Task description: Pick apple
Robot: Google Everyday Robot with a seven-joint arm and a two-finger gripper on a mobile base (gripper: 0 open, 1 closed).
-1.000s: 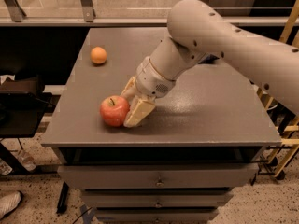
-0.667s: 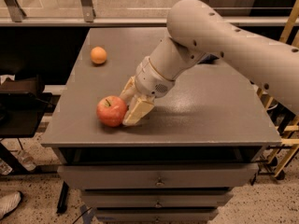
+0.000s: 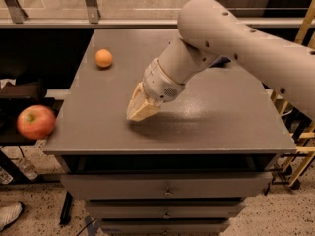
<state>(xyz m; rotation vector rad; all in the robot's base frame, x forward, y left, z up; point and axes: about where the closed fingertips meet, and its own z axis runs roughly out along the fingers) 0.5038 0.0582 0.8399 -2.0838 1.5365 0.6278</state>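
Observation:
The red apple (image 3: 35, 122) with yellowish patches is off the table, blurred, in the air beyond the table's left edge and just below the level of its top. My gripper (image 3: 140, 110) is low over the grey tabletop (image 3: 216, 117) near the front left, well to the right of the apple. Its tan fingers are pressed together with nothing between them. My arm (image 3: 231, 38) reaches in from the upper right.
A small orange fruit (image 3: 104, 58) lies on the back left of the table. Drawers (image 3: 167, 187) sit under the tabletop. A dark stand (image 3: 19, 95) is at the left behind the apple, and a yellow frame (image 3: 301, 127) at the right.
The apple was against my gripper's fingers on the table; it has slid left and gone off the table's left edge. The fingers have closed with nothing in them.

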